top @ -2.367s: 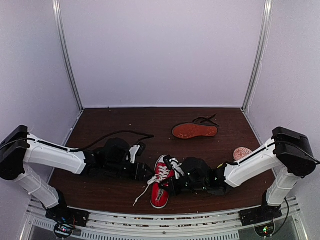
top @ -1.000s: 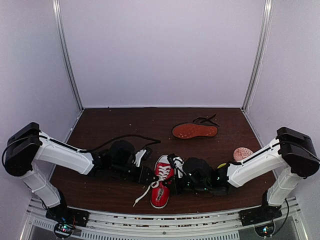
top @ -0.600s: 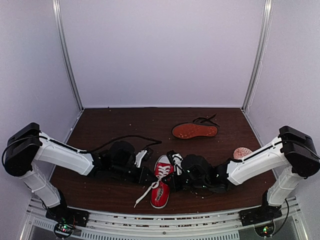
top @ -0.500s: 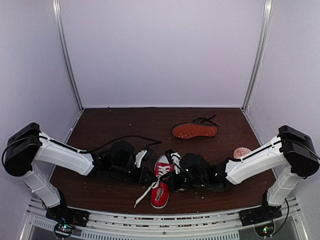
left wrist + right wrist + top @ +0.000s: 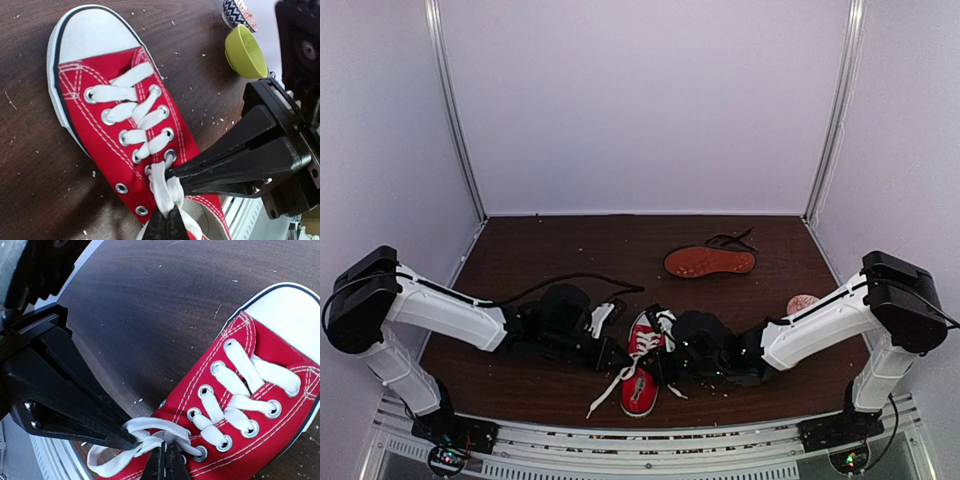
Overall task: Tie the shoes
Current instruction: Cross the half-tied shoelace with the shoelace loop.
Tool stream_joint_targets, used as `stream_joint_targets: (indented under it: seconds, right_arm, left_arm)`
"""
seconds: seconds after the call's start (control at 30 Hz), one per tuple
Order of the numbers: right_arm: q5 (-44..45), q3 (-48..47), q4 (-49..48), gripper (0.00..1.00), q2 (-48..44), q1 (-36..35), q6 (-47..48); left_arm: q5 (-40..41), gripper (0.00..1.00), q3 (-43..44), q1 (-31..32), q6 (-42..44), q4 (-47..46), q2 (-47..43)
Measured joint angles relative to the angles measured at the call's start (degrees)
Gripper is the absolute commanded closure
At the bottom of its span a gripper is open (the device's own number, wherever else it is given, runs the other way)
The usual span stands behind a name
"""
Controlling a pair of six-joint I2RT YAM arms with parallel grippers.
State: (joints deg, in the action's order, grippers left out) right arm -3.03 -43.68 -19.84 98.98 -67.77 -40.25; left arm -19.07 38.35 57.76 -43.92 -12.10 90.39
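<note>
The red sneaker [image 5: 639, 390] lies near the front middle of the table, toe pointing away, its white lace [image 5: 162, 190] pulled out over the upper eyelets. My left gripper [image 5: 619, 356] comes in from the left and is shut on that lace [image 5: 150, 432] at the sneaker's [image 5: 95, 130] top. My right gripper [image 5: 662, 362] comes in from the right, fingertip to fingertip with the left, and is also shut on the lace. A loose lace end [image 5: 605, 393] trails toward the front. The black shoe [image 5: 710, 262] lies further back, reddish-brown sole up.
A green cup [image 5: 245, 50] and a patterned bowl [image 5: 239, 11] stand to the right of the sneaker, behind my right arm. A pink round object [image 5: 802, 302] sits at the right. A black cable [image 5: 560, 277] runs over the table behind my left arm.
My left gripper has closed on the white lace. My right gripper has shifted slightly left over the sneaker, still shut, and the sneaker has stayed in place.
</note>
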Motion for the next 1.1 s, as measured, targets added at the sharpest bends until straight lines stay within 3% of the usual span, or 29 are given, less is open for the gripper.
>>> stream_joint_targets:
  seconds: [0.1, 0.3, 0.47, 0.7, 1.1]
  right_arm:
    - [0.0, 0.0, -0.3, 1.0, 0.4, 0.0, 0.0]
    - [0.0, 0.0, -0.5, 1.0, 0.5, 0.0, -0.1]
    - [0.0, 0.0, -0.6, 1.0, 0.5, 0.0, -0.2]
    - [0.0, 0.1, -0.9, 1.0, 0.5, 0.0, -0.2]
    - [0.0, 0.1, -1.0, 1.0, 0.5, 0.1, -0.2]
  left_arm:
    - [0.1, 1.0, 0.2, 0.4, 1.2, 0.5, 0.0]
    - [1.4, 0.68, 0.6, 0.6, 3.0, 2.3, -1.1]
    - [6.0, 0.53, 0.8, 0.5, 4.1, 6.8, -4.9]
    - [10.6, 0.6, 2.7, -0.9, 3.9, 11.5, -6.6]
    - [7.2, 0.65, 6.1, -1.6, 4.8, 12.5, 1.9]
